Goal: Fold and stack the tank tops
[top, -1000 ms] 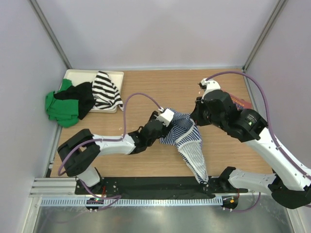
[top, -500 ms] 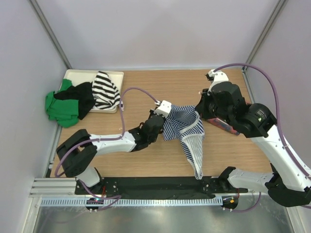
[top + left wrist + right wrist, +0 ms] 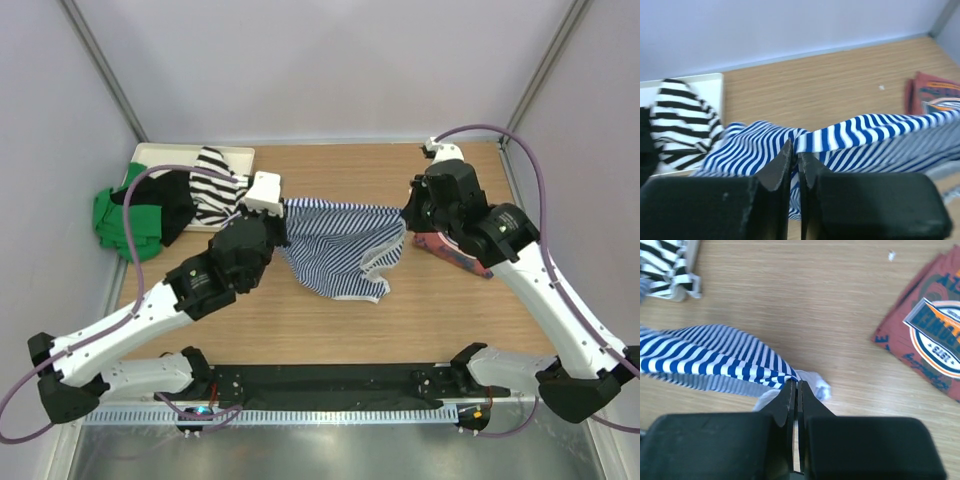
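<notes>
The navy-and-white striped tank top (image 3: 335, 245) hangs spread between my two grippers above the middle of the table. My left gripper (image 3: 283, 212) is shut on its left upper edge; in the left wrist view the gripper (image 3: 796, 150) pinches the striped cloth (image 3: 865, 132). My right gripper (image 3: 408, 215) is shut on the right upper edge, and the right wrist view shows that gripper (image 3: 796, 385) closed on a bunched corner of the top (image 3: 705, 352). The brick-red tank top (image 3: 455, 250) with its round logo (image 3: 935, 332) lies folded flat on the table under the right arm.
A white tray (image 3: 150, 152) sits at the back left. A black-and-white wide-striped top (image 3: 215, 185) lies on it, with a black garment (image 3: 165, 200) and a green one (image 3: 120, 225) spilling over its edge. Walls close the back and both sides.
The left gripper has shut on the striped top and swung up and left. The top, which trailed down toward the front edge, is now pulled wide between both grippers.
</notes>
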